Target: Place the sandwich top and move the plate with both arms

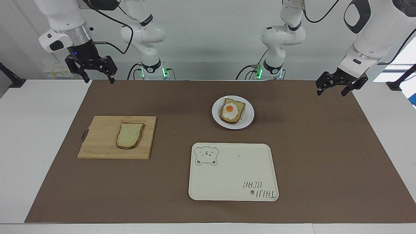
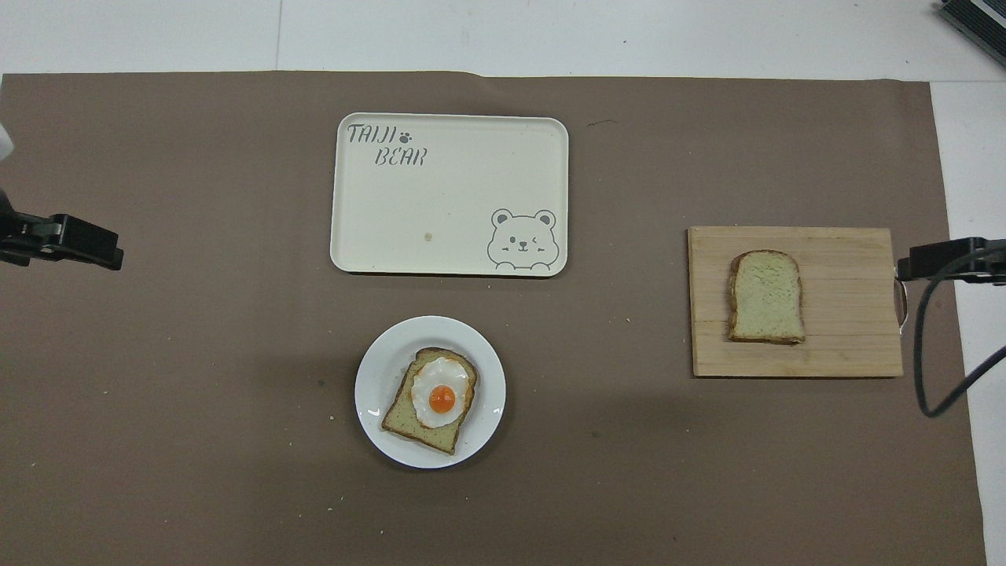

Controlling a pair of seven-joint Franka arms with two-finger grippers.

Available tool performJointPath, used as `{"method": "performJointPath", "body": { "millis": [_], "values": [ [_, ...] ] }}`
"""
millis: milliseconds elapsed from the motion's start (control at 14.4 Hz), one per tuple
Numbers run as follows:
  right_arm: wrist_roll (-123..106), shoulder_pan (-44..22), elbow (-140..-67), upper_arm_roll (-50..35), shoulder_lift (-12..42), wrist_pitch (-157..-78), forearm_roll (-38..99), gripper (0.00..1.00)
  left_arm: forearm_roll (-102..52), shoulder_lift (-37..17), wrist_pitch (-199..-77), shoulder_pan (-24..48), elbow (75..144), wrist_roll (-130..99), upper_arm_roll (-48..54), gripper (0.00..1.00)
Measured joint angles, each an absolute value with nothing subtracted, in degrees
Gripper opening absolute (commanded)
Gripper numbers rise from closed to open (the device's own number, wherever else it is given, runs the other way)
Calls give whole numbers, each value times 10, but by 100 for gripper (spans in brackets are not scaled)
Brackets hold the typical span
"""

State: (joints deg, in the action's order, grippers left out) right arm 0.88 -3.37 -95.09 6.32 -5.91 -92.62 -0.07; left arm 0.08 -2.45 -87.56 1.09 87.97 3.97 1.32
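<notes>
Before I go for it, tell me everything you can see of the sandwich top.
The sandwich top is a plain slice of pale, speckled bread with a brown crust, one end rounded. It lies flat and whole on the wooden cutting board, toward the right arm's end of the table, its rounded end pointing away from the robots. Only the board touches it. Nothing lies on it, and neither gripper is near it.
</notes>
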Motion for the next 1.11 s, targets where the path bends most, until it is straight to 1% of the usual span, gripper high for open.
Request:
{"method": "performJointPath", "body": {
  "millis": [347,625,833,1110],
  "values": [
    [9,-34,-960,63,-56,-935,0,100,1,-25,-876,11,880,40,13,100],
    [-19,-34,-987,62,-37,-984,0,100,1,-25,-876,11,880,40,13,100],
    [-45,-31,-1002,63,-8,-1023,0,100,1,-25,-876,11,880,40,13,100],
    [-66,-20,-1006,64,45,-1084,17,100,1,-25,-876,11,880,40,13,100]
  ]
}}
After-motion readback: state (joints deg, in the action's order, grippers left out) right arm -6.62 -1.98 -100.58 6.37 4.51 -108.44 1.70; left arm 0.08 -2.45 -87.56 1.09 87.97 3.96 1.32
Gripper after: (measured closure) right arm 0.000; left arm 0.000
